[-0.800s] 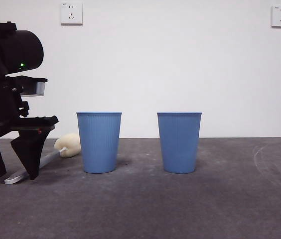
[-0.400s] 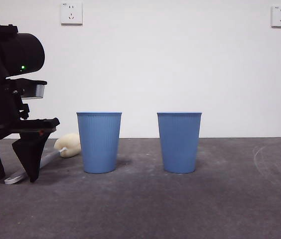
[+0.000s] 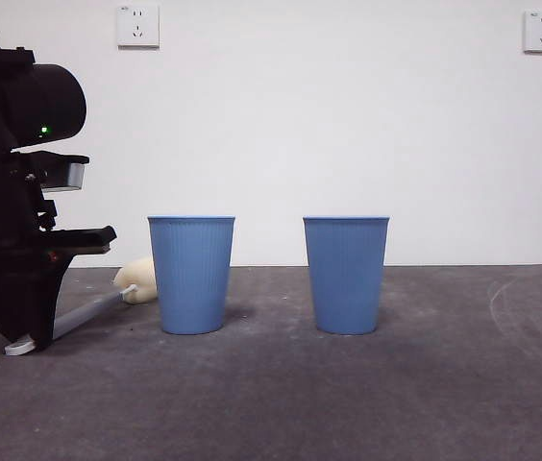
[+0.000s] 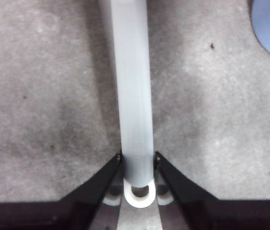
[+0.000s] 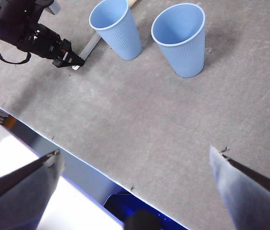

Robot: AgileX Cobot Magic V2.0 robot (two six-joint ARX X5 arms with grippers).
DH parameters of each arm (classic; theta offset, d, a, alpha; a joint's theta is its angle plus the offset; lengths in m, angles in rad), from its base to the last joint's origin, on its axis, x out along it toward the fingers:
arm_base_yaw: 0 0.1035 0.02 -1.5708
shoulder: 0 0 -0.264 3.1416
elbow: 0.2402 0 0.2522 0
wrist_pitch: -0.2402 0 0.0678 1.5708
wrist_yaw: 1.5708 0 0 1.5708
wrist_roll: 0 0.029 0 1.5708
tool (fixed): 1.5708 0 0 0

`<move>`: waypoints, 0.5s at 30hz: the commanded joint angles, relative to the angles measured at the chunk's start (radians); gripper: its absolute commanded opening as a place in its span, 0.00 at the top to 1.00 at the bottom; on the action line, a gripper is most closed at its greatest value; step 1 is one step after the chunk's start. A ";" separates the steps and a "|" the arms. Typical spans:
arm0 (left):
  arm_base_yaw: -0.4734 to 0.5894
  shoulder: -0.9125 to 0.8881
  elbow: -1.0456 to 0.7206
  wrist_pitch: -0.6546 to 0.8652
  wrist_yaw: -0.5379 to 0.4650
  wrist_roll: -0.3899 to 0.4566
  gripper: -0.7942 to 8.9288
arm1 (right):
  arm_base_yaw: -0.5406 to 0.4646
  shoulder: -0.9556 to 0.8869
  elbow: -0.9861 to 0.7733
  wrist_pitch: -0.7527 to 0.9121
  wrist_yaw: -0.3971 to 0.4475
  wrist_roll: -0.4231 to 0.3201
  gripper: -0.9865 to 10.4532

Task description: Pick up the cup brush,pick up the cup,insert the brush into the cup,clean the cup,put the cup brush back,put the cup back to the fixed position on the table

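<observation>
The first step, picking up the brush (image 3: 86, 309), is in hand. At the left edge of the front view the left hand (image 4: 137, 165) sits low on the counter (image 3: 367, 394), its jaws pressed against both sides of the handle near the ring end, apparently clamped on it. The brush lies flat, its long axis running from the ring at lower left up and right to the sponge head, which points at the nearer cup (image 3: 191, 274) and seems partly hidden behind it. The next move calls for a straight lift without tipping that cup. The right hand (image 5: 135, 165) hangs high, jaws wide apart.
</observation>
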 commanded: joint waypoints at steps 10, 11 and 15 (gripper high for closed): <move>0.027 -0.007 0.005 -0.025 -0.002 -0.001 0.90 | 0.001 0.000 0.003 0.003 -0.002 0.005 0.39; 0.031 -0.012 0.008 -0.030 -0.002 -0.001 0.90 | 0.001 0.000 0.003 0.003 -0.002 0.005 0.39; 0.047 -0.049 0.027 -0.040 -0.002 0.000 0.90 | 0.001 0.000 0.003 0.004 -0.002 0.005 0.39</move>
